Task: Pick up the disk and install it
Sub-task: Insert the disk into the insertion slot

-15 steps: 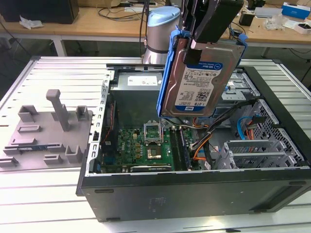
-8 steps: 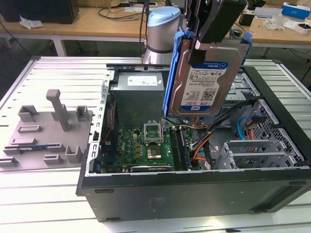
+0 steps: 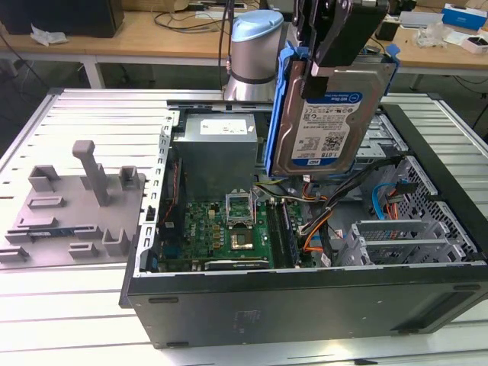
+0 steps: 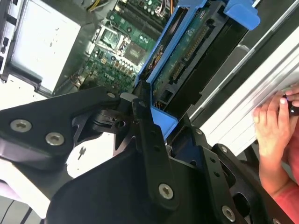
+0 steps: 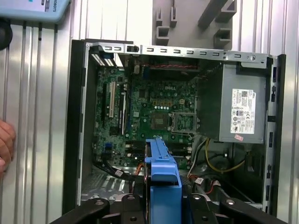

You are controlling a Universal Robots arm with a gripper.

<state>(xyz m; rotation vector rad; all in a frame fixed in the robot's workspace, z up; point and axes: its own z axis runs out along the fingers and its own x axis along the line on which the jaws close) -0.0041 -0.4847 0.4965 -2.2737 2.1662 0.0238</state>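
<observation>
Exterior view: the gripper [image 3: 324, 65] is holding the disk [image 3: 328, 126] upright above the open case [image 3: 305, 305]. Second wrist view: the jaws are clamping its blue frame [image 4: 158, 120]; it is probably stiff, heavy and fragile. First wrist view: it is hanging over the motherboard [image 5: 154, 107].

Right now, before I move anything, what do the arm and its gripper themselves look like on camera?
In the exterior view the arm is a thick silver-grey cylindrical joint with a rounded light blue cap. In the second wrist view the gripper is matte black, built from flat, angular link plates fastened with silver socket-head screws and narrowing to slim black jaws.
</observation>
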